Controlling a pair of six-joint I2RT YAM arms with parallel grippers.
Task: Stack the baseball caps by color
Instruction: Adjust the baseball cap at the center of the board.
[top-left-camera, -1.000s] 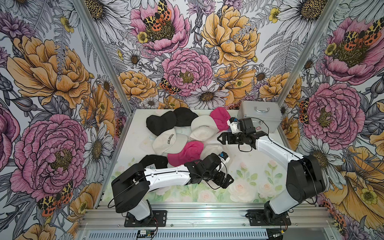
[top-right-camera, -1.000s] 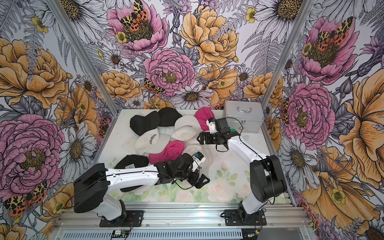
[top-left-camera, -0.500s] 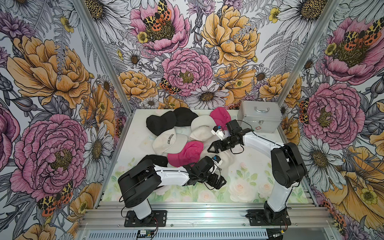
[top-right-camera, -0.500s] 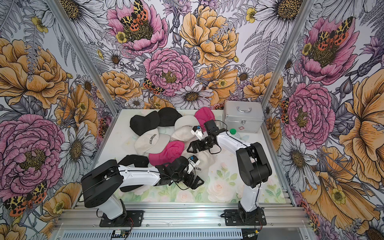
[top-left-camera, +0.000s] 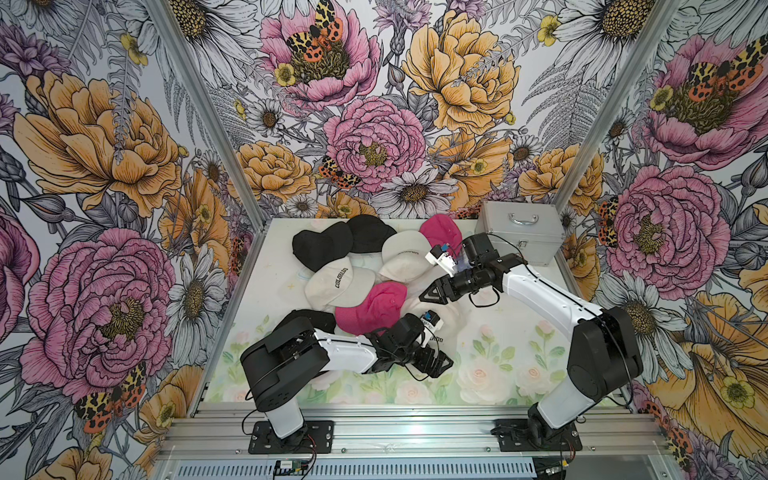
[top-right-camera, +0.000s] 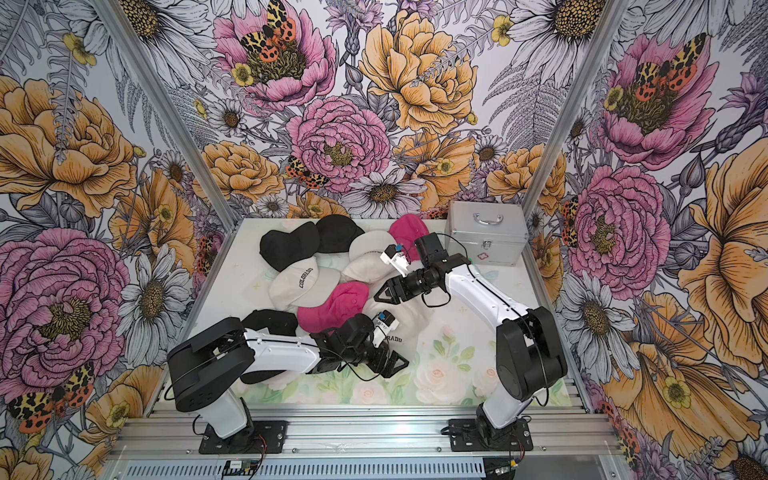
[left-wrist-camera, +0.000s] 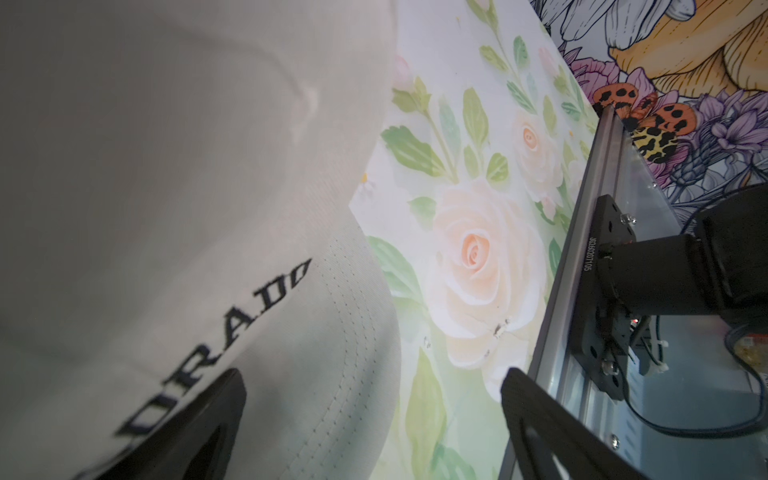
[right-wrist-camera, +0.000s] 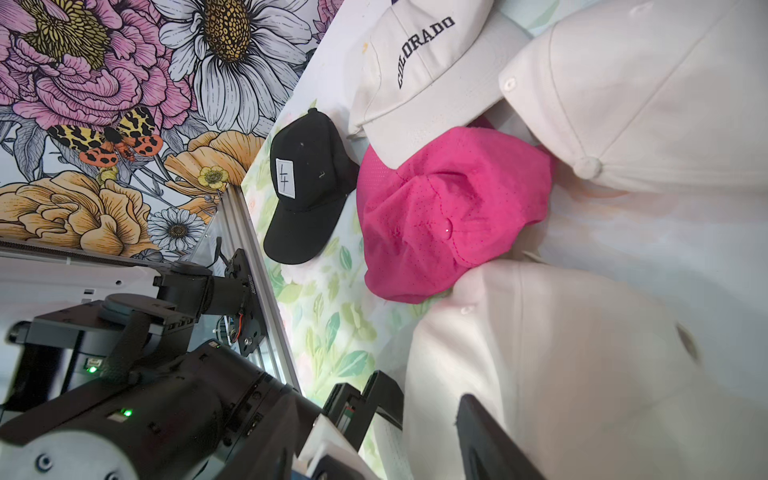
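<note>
Cream COLORADO cap (left-wrist-camera: 208, 208) sits just beside the hot pink cap (top-left-camera: 370, 305); left gripper (left-wrist-camera: 370, 374) straddles its brim, jaws apart; right gripper (top-left-camera: 429, 296) is near, and it's part open.

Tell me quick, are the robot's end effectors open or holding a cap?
Left end effector: open, at the lettered cream cap's brim, holding nothing.
Right end effector: above a cream cap; part open.

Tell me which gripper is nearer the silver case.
Right. The right gripper hangs over the middle of the table, in front of the silver case in the back corner. The left gripper is farther forward, at a cream cap.
</note>
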